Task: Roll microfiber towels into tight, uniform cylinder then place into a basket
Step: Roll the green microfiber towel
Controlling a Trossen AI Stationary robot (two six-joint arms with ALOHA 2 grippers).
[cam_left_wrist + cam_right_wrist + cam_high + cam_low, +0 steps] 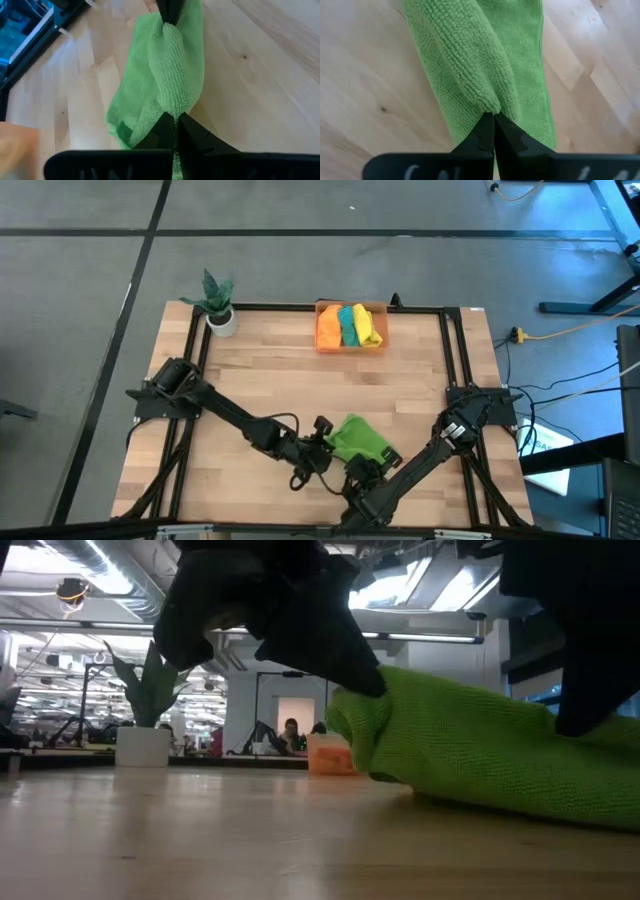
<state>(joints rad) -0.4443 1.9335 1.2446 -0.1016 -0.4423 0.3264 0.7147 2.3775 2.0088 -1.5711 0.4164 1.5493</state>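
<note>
A pale wooden table [270,380] with a black frame stands on a grey floor, an open hall with ceiling lights and a person behind it, and at its far edge sit a potted plant [218,302] and the orange basket [350,327] holding orange, teal and yellow rolled towels. The light green towel [360,440] is held up off the table, in front of the table's middle, folded and bunched, its long axis apparently running diagonally between the arms. The left gripper [175,122] and right gripper [493,122] each pinch one end, fingers clamped together on the cloth.
</note>
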